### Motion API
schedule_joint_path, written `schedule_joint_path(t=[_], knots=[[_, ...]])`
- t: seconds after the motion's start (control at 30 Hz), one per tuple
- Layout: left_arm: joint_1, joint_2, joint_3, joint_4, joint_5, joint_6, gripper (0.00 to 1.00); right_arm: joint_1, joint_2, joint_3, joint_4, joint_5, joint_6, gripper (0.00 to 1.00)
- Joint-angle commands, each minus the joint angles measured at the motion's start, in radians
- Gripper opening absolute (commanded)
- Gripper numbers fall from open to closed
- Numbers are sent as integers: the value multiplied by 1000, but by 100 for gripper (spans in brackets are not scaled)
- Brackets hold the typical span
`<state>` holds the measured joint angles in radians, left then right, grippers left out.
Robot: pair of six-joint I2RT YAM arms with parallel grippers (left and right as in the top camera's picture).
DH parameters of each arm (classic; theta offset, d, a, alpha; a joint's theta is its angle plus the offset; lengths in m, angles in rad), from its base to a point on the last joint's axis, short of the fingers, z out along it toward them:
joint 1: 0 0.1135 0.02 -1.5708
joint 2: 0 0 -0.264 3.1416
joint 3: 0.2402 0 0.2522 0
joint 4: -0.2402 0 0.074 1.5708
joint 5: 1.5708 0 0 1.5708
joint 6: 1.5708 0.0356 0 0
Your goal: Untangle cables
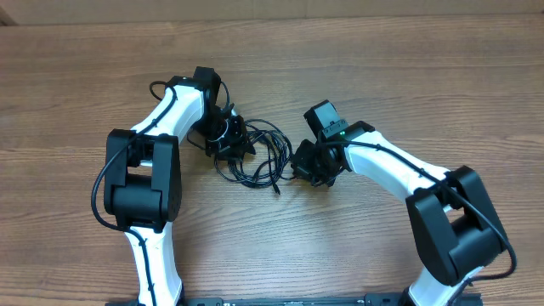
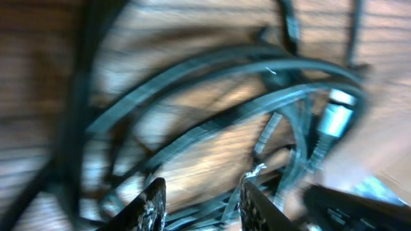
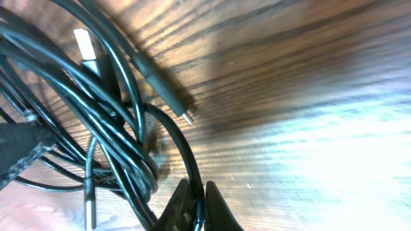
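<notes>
The fingers [image 3: 219, 215] of the right gripper [image 3: 196, 196] are pressed tight together, and one black strand of the cables [image 1: 259, 157] runs down between their tips, pinched there. The fingers [image 2: 154, 205] of the left gripper [image 2: 202, 189] stand apart, with bare wood showing in the gap. That arm's own view is smeared with blur, and I can't tell whether the strands crossing low between the fingers touch either one.

From above, the cables lie in one loose, looped heap near the middle of the wooden table [image 1: 382, 68], right between the two arms. The left gripper sits over the heap's left edge and the right gripper at its right edge. One loose end trails out of the heap toward the near side.

Up close on the right side, a flat plug [image 3: 82, 40] with a pale metal tip lies among the loops. A slim round plug [image 3: 160, 86] rests on the wood just beside them, its tip pointing away from the tangle.
</notes>
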<state>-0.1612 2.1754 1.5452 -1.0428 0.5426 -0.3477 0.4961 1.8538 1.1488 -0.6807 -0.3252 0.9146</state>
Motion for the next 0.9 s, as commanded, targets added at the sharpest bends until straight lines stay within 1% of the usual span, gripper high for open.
schedule_joint_path(t=[0.0,0.1,0.27,0.47,0.57,0.77,0.87], knots=[[-8,-10,-6,0,-179,-43,38,-6,-68,54,-54,144,-35,4],[-10,-10,-12,-8,-307,-61,39,-6,-80,64,-131,287,-35,4],[-9,-10,-31,-19,-399,-87,40,-10,-81,64,-219,445,-60,4],[-10,-6,-39,-18,-401,-87,41,-10,-81,64,-277,589,-61,4],[-10,-4,-39,-18,-401,-87,41,-10,-81,69,-291,639,-95,4],[-10,-4,-39,-18,-406,-87,41,-10,-81,147,-401,864,-106,4],[-10,-4,-39,-18,-423,-87,41,-10,-81,185,-444,940,-106,4]])
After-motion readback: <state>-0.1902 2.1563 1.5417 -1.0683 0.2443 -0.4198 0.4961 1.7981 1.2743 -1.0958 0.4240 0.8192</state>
